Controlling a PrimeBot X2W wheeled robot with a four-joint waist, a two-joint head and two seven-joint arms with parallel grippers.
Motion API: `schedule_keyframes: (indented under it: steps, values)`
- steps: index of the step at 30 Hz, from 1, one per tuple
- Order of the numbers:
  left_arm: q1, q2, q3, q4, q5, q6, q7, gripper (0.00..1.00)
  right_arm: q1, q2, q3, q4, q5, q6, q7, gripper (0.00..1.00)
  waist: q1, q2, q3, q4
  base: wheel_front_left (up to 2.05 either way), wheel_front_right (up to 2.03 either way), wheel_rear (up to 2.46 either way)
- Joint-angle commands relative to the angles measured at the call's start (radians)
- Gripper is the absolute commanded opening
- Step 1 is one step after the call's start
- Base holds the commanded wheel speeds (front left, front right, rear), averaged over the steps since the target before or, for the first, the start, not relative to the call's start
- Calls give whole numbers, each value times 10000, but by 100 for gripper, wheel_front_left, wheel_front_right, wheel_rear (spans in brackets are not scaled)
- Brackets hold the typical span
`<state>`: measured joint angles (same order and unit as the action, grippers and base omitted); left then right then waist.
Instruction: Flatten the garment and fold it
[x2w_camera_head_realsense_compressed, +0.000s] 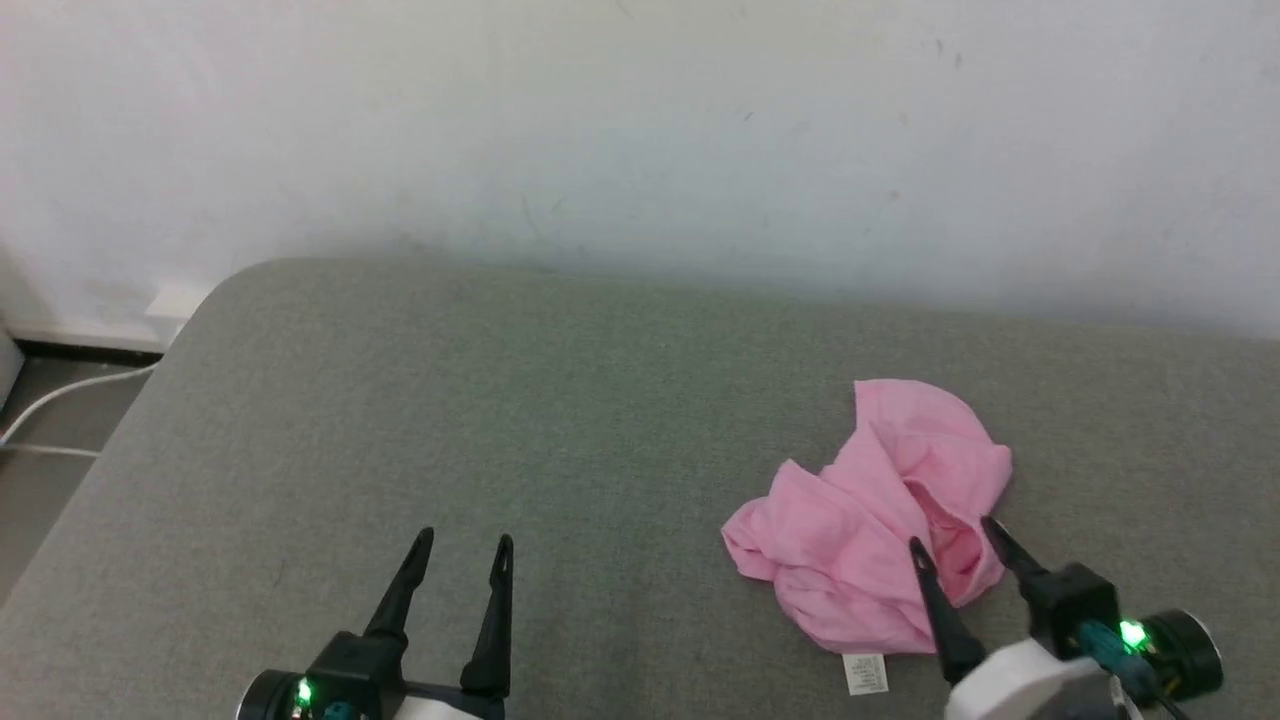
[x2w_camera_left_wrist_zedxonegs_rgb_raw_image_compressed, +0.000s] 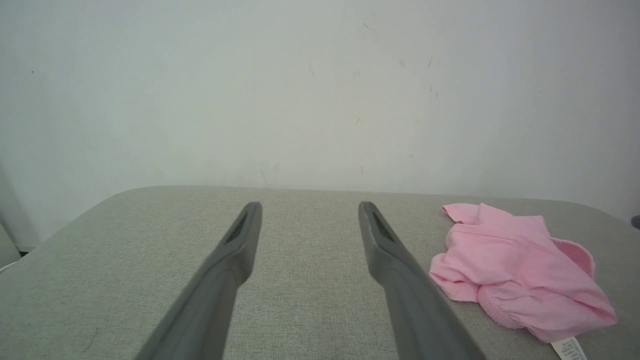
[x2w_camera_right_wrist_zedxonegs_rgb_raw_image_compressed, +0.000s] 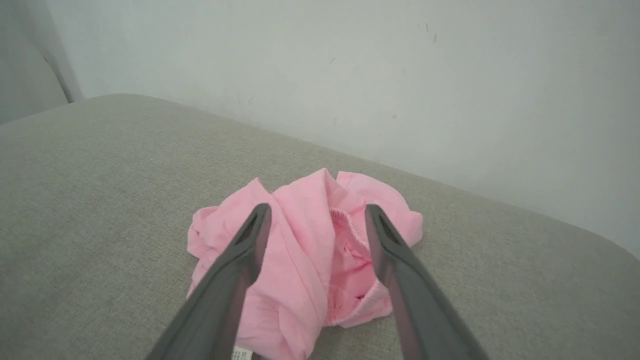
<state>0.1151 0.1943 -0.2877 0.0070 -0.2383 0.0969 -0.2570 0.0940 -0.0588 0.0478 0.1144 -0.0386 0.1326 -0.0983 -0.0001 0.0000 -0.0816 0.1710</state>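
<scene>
Right gripper (x2w_camera_head_realsense_compressed: 952, 533) is over the garment (x2w_camera_head_realsense_compressed: 870, 510) now, fingers spread wide and nothing pinched between them. In the right wrist view the crumpled pink heap sits squarely between and beyond the two dark fingers, gathered waistband showing in the gap; whether the tips touch cloth, I cannot tell. The white care label (x2w_camera_head_realsense_compressed: 865, 672) pokes out from the garment's edge just to this gripper's left, back towards its wrist. Over to the left gripper (x2w_camera_head_realsense_compressed: 465, 538): spread too, empty, hanging above bare grey padded surface (x2w_camera_head_realsense_compressed: 420, 400), the garment well off to its right. Ahead of both grippers, the pale wall (x2w_camera_head_realsense_compressed: 640, 130) rises behind the surface.
</scene>
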Motion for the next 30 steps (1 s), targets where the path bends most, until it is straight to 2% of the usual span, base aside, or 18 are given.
schedule_keyframes:
  steps: [1,3,6,11,15,18,24,30]
  values:
    - [-139,-67,96,60,99,-87,-47,100,-289,-111,191,-64,3,-19,249,100,1,0,228,253,0,0,0]
    - [-256,-187,161,152,198,-227,-47,100,-689,-410,643,-68,373,-19,1065,100,1,0,415,462,0,0,0]
    - [-467,-378,231,364,325,-477,-47,100,-1450,-1182,1535,23,1069,-19,2851,100,1,0,686,815,0,0,0]
    - [-725,-762,317,619,525,-766,-47,100,-3081,-2413,2992,263,2992,-19,5960,100,1,0,1113,1431,0,0,0]
    - [-897,-993,266,809,668,-1011,-47,100,-4369,-2943,3427,768,3733,-19,7719,100,1,0,1368,1918,0,0,0]
    - [-1032,-1138,284,922,712,-1122,-47,100,-5139,-3298,3942,1330,3759,-19,8542,100,1,0,1518,2275,0,0,0]
    - [-1225,-1305,311,1072,826,-1275,-47,100,-5958,-3423,4667,2664,4251,-19,9534,100,1,0,1744,2867,0,0,0]
    - [-1198,-1385,282,1212,900,-1346,-47,100,-6106,-3433,5278,3751,4869,-19,9862,100,1,0,1845,3193,0,0,0]
